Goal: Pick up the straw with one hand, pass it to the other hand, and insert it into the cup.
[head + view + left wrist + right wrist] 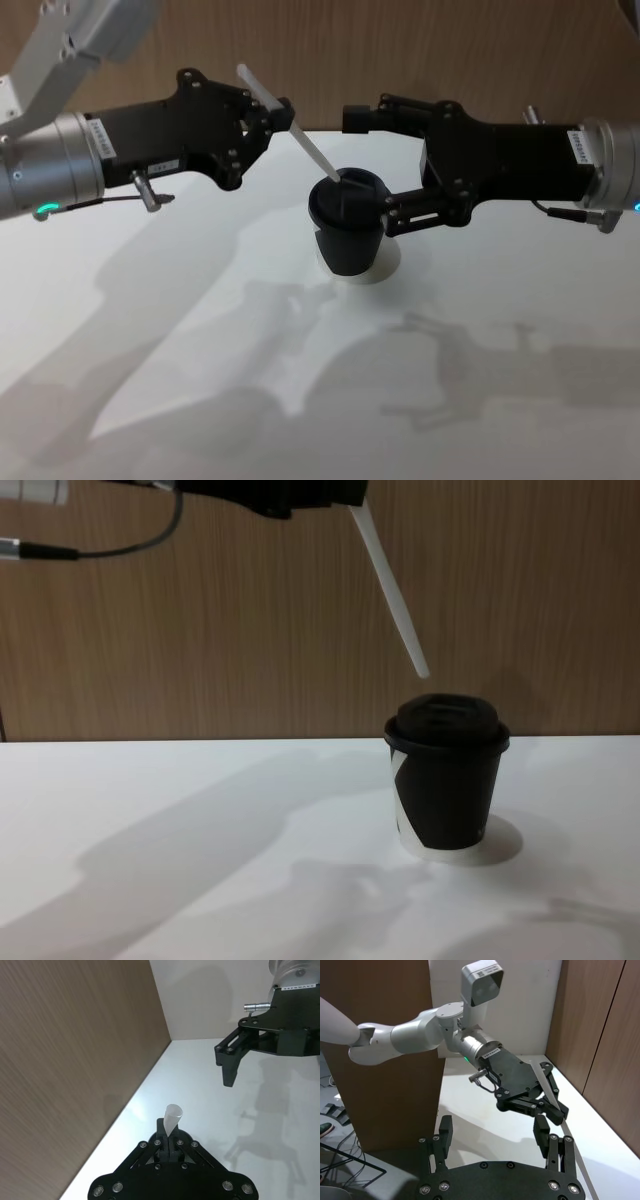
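Step in hand: insertion. The left claw (272,118), on the arm with the silver wrist and green ring, is clamped on the straw (310,150) near its upper end, and a short stub sticks out above the grip. The straw is tilted, with its lower end slanting down toward the cup (350,240). The chest view shows the tip hanging just above the domed lid (447,715), not touching it and a little to the robot's left of the lid's centre. The cup stands upright on the white surface (200,330). The right claw (367,170) is spread wide with nothing in it. It is held well above the cup, toward the robot's right; neither prong touches the cup. Judgement: the hand-over looks done, since the straw sits in one claw only. The next move calls for shifting the tip over the lid's opening, bringing the straw nearer upright, then lowering it. The opening itself cannot be made out. Risk: a slanted entry could skid on the dome or nudge the light cup.
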